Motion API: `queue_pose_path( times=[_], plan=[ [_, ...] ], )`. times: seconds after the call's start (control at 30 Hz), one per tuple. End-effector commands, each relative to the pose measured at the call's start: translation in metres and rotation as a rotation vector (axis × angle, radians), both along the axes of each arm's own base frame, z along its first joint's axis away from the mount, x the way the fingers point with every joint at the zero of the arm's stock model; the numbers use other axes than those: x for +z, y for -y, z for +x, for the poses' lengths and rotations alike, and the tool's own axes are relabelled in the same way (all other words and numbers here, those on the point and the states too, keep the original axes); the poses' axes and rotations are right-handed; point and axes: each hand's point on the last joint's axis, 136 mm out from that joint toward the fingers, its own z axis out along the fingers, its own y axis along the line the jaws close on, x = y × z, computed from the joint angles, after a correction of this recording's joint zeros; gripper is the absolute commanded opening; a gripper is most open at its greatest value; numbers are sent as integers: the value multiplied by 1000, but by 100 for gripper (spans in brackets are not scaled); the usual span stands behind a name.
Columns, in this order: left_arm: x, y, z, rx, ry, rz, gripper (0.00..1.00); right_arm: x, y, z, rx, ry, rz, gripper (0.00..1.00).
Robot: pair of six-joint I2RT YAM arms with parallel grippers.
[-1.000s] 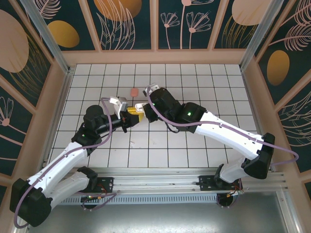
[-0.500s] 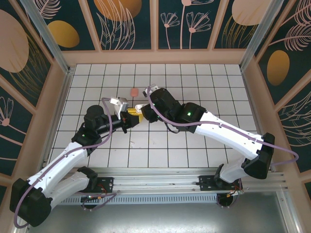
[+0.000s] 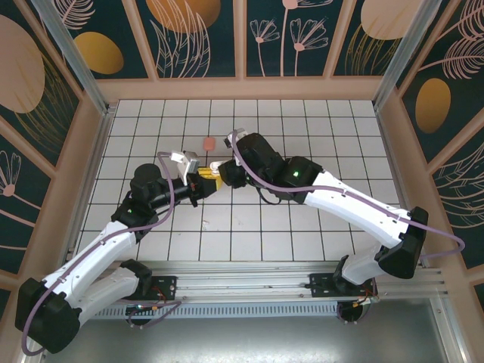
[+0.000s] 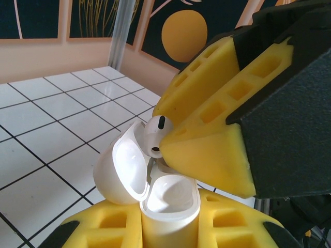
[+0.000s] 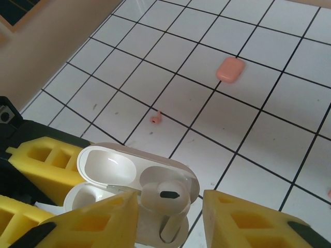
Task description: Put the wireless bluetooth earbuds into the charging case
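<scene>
I'm looking into a booth walled with dark teal panels point(image 3: 189, 38) painted with pale flowers and orange discs, over a white tiled floor point(image 3: 318, 121) ruled in black lines. My left arm point(image 3: 98, 249) and right arm point(image 3: 355, 208) reach in and meet tip to tip above the tiles.

The left gripper point(image 4: 169, 230) has its yellow foam fingers closed tight on the body of a white charging case point(image 4: 168, 199), held upright between them. Its lid point(image 4: 121, 170) is swung back, away from the right gripper's side.

The right gripper point(image 5: 170, 219) sits directly over the case mouth, fingertips pointing down into it. Its jaws stand partly apart. Between them is a white earbud point(image 5: 166, 196), stem lying over the case mouth and head showing above the rim. I see a clear gap between the bud and one finger. On the other side it is so close that I cannot tell whether the foam touches it.

Ahead of the right gripper's fingers, well apart from them, a salmon-pink case point(image 5: 230, 69) lies closed on the tiles. Nearer, just past the open lid, a tiny pink earbud point(image 5: 155, 118) rests on the floor
</scene>
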Motion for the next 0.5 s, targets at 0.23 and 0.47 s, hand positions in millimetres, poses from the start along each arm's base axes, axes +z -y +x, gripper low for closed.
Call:
queue_pose_path(
  times=[0.23,0.47],
  plan=[
    [20,0,-2,0,66,-50,0,19,-2,-7,34,-65,88,42],
    [20,0,-2,1,65,-51,0,34,1,-8,38,-75,154,43]
  ],
)
